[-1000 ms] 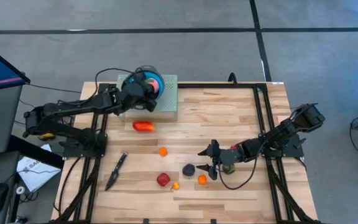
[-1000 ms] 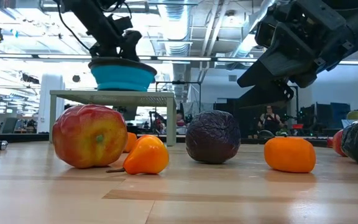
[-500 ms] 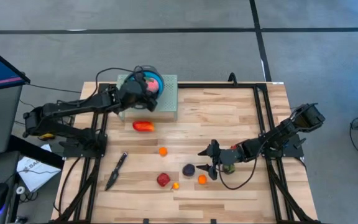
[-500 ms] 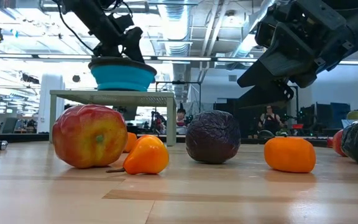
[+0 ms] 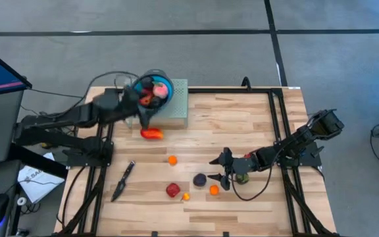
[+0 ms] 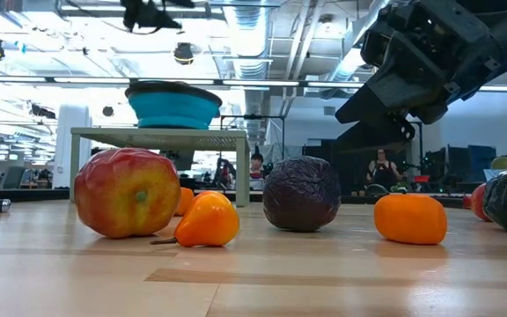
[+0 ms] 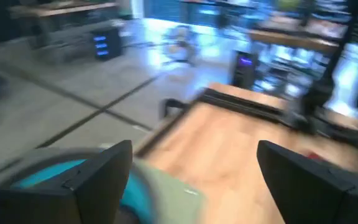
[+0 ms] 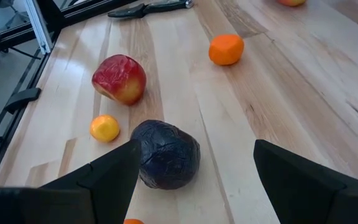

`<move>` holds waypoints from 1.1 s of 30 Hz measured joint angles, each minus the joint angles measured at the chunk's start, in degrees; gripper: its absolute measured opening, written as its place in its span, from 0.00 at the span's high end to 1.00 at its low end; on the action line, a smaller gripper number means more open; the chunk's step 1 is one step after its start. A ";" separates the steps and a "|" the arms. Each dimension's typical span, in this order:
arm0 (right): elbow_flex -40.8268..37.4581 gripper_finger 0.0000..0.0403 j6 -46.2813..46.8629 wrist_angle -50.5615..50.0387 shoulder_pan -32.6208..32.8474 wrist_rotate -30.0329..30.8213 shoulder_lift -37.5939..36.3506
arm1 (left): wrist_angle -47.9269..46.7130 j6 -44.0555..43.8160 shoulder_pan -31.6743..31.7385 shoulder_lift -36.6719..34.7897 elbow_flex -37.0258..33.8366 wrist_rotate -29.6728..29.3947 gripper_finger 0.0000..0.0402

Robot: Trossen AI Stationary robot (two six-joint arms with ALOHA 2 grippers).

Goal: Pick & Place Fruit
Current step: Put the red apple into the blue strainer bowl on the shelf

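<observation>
From above, your left hand [image 5: 143,113] is blurred beside the blue bowl [image 5: 166,92] near the worktop's [image 5: 242,125] far-left corner; the bowl holds some fruit. Your right hand [image 5: 217,168], fingers spread and empty, sits by the purple ball [image 5: 200,179] near the front edge.

At worktop level, the red apple [image 6: 127,192], orange piece [image 6: 206,221] and purple ball [image 6: 301,193] lie loose.

Your left wrist view shows its fingers [image 7: 95,180] spread, holding nothing.

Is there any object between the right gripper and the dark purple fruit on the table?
Nothing visible is. The right gripper is open and faces the purple fruit, which lies just ahead of its fingers. The red apple and small orange fruit lie beyond it, off to one side.
</observation>
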 joint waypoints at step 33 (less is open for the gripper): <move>-0.02 0.24 -0.15 2.95 -2.26 0.03 -0.02 | 0.14 6.30 -32.36 48.64 7.96 23.94 0.07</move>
